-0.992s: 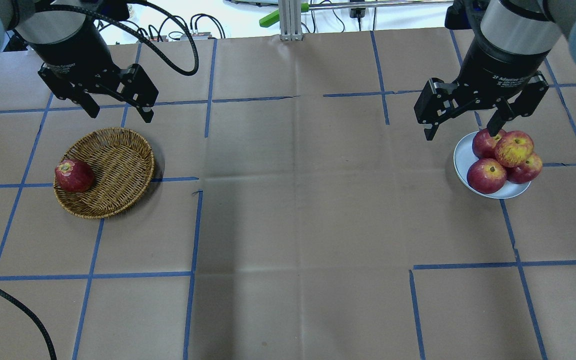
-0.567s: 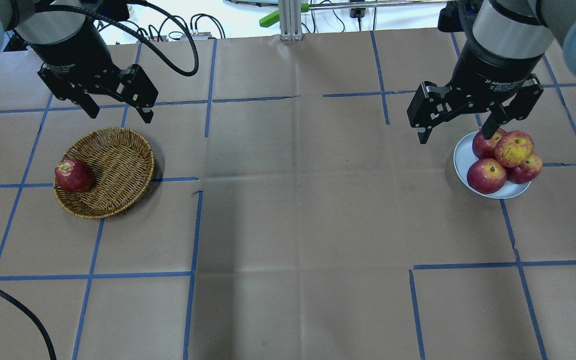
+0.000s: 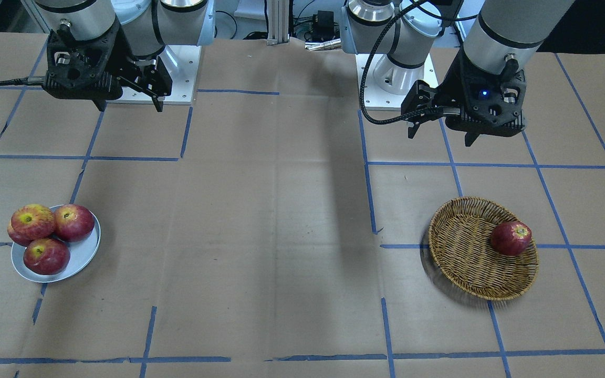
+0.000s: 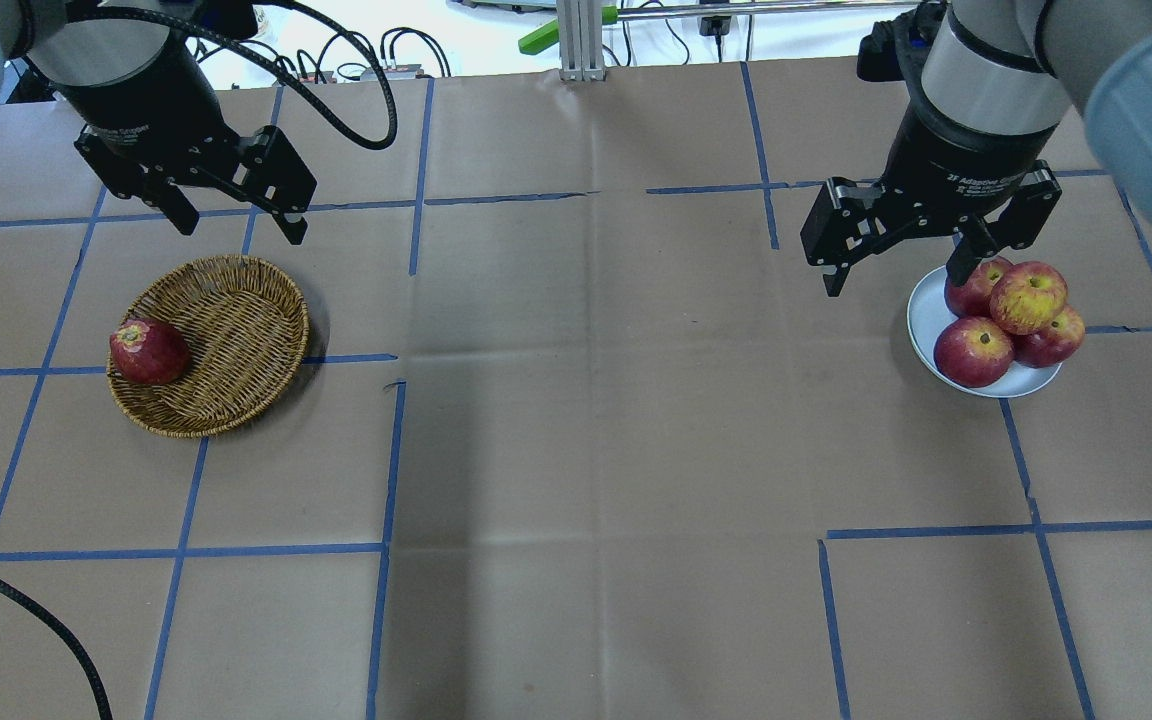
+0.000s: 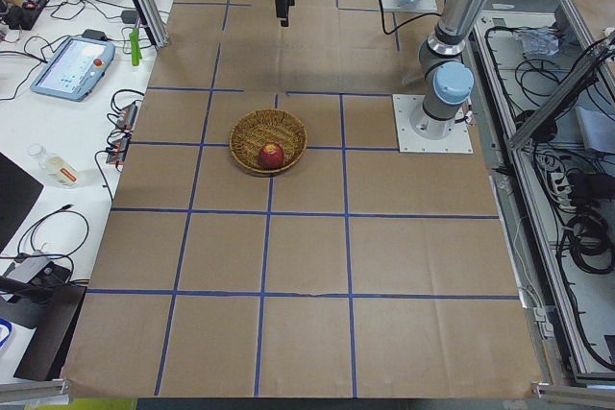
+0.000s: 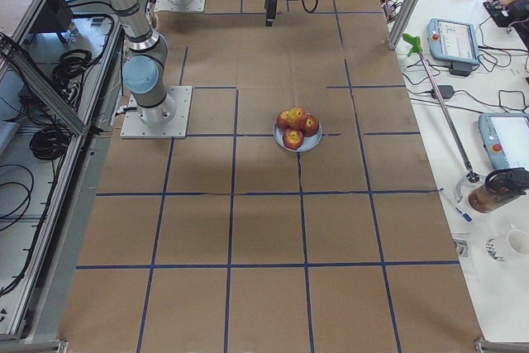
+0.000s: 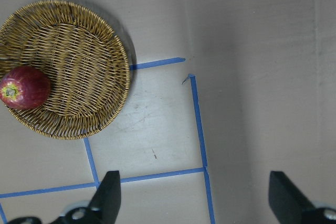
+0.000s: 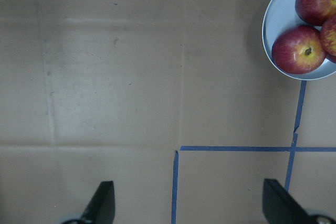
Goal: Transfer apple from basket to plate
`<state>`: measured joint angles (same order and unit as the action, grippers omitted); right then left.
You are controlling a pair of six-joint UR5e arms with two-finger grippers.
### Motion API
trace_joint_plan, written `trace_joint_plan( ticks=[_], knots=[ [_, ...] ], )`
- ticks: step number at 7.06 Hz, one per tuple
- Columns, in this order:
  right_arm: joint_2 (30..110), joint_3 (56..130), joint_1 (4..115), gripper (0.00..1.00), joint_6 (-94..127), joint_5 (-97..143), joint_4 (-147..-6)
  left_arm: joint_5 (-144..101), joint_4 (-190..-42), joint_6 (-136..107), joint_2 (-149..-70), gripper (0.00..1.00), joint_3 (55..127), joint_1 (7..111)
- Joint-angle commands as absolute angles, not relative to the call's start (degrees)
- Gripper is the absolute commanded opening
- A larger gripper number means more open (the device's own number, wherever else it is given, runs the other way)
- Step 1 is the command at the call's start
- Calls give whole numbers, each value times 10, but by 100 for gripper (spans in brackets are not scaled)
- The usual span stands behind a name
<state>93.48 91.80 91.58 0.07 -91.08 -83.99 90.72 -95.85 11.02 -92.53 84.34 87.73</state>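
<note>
The pinkish-red, yellow-streaked apple [image 4: 1028, 297] lies on top of three dark-red apples on the pale blue plate [image 4: 926, 312] at the right; it also shows in the front view [image 3: 32, 220]. The wicker basket [image 4: 226, 330] at the left holds one darker, deep-red apple [image 4: 147, 351] at its left edge. My right gripper [image 4: 894, 278] is open and empty, hovering just left of and behind the plate. My left gripper [image 4: 240, 228] is open and empty, above the table behind the basket. The left wrist view shows the basket [image 7: 73, 61] with the dark apple [image 7: 24, 87].
Brown paper with blue tape lines covers the table [image 4: 596, 400]. A black cable [image 4: 26, 610] crosses the near left corner. An aluminium post [image 4: 581, 40] stands at the far edge.
My right gripper has moved left, away from above the plate's back edge, still open. The left gripper, the basket and the apples have not moved.
</note>
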Motion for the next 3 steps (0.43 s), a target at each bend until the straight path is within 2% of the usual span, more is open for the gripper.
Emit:
trace_joint_plan(
  ticks=[1,3],
  knots=[
    [935,919,916,100,1,-912,-847,907,-961,111,-926,99,844,878],
    [935,920,916,100,0,-911,-847,907,-984,111,-929,99,845,879]
  ],
)
